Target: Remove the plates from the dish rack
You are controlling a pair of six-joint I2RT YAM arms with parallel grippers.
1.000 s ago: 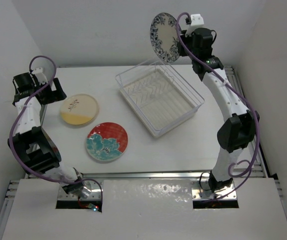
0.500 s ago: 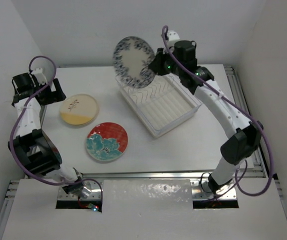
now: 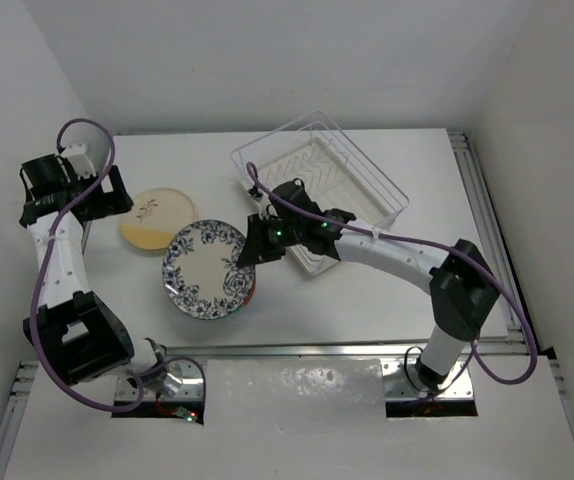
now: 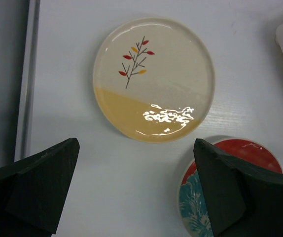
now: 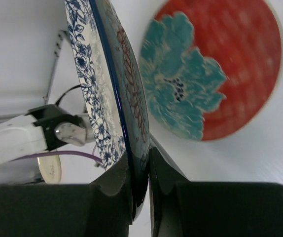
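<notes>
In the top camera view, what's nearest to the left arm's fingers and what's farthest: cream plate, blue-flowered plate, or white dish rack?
From the left fingers:
1. Cream plate, just to their right.
2. Blue-flowered plate, further right, toward the front.
3. Dish rack, farthest right, toward the back.

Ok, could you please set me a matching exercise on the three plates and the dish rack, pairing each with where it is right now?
Things:
1. blue-and-white plate
2. cream plate
3. red-and-teal plate
4. dish rack

Places:
A. lying flat, farthest to the left
B. at the far side, right of all the plates
C. clamped by its rim in the right end effector
D. lying flat, mostly hidden behind the held plate in the top view

Pairs: 1-C, 2-A, 3-D, 4-B
</notes>
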